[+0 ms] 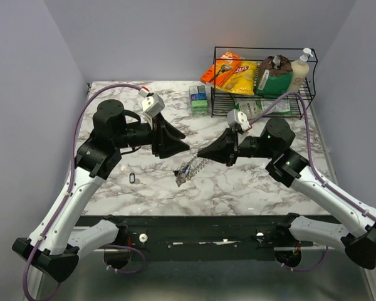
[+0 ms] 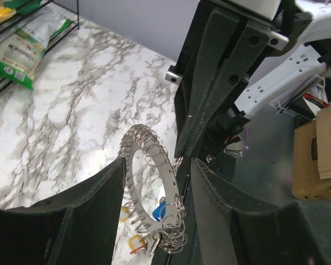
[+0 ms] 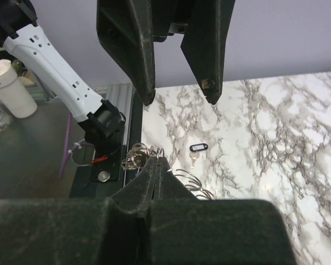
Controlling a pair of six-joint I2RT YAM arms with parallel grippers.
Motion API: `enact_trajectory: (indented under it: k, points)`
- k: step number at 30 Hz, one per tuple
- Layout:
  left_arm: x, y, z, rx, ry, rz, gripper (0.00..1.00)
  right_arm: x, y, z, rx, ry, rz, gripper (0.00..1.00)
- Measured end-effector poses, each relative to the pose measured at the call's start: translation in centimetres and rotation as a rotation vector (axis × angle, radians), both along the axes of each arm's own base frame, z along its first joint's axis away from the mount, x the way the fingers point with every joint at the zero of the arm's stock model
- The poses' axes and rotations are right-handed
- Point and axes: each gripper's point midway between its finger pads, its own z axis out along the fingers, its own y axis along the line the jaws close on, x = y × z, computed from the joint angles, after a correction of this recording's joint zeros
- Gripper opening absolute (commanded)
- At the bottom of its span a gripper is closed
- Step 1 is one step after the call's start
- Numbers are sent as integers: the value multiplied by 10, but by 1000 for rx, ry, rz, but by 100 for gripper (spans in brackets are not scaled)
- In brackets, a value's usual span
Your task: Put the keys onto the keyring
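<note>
Tabletop (image 3: 265, 127); keyring (image 3: 194, 184) half-hidden behind right pincer (image 3: 159, 164)

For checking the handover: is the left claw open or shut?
Open. The left claw has its fingers apart; the wall shows between them.

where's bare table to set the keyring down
Bare marble near right, between keyring and right arm; also at back, left of the green box. Crowded: between left hand and right hand, rack back right, tagged key near left.

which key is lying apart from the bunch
The black-tagged key, alone on the table left of the keyring; the others cluster at that ring.
</note>
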Motion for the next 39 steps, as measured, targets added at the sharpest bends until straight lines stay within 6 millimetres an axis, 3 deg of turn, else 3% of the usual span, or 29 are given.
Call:
enact_trajectory:
  k: [7, 11, 18, 29, 34, 39]
  points:
    - [-18, -6, 18, -78, -66, -134, 51, -12, -7, 17, 91, -107, 18, 0]
    - [-26, -8, 19, -97, -80, -196, 50, -18, -11, 32, 154, -155, 23, 1]
    - [-31, -9, 23, -113, -99, -234, 52, -25, -15, 41, 221, -165, 34, 1]
    - [-34, -22, 6, -78, -56, -283, 48, -28, -16, 53, 266, -186, 41, 0]
    - [-23, -26, -10, -32, -40, -223, 49, -21, -13, 42, 251, -170, 21, 0]
    - [1, -25, -52, 36, 15, -92, 50, -3, -10, -16, 171, -38, -59, 1]
